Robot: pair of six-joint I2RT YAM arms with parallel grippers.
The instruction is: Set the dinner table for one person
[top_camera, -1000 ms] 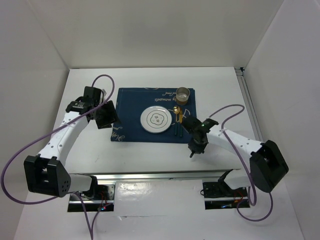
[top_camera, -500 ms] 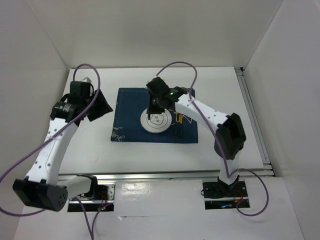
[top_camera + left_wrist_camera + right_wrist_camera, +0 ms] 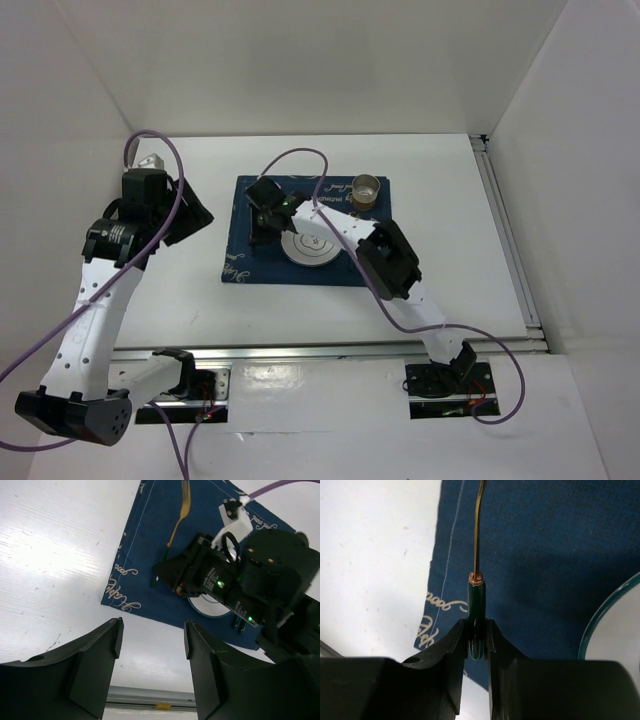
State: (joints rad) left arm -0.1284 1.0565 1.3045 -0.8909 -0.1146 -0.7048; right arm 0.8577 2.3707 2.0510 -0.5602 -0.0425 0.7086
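Where spread flat on the white dinner table (image 3: 450, 200): one navy placemat (image 3: 270, 270), bearing a white plate (image 3: 312, 245) near centre and a metal cup (image 3: 367, 188) at its far right corner. Right gripper (image 3: 477, 630): pinched narrow on the green handle of a gold fork (image 3: 476, 597), left of the plate, tines toward the far edge; contact with the cloth not discernible. Left gripper (image 3: 152, 635): fingers spread wide, holding nothing, poised above bare table left of the placemat.

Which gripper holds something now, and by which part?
The right gripper holds the fork by its dark green handle end; the left gripper is open, empty.
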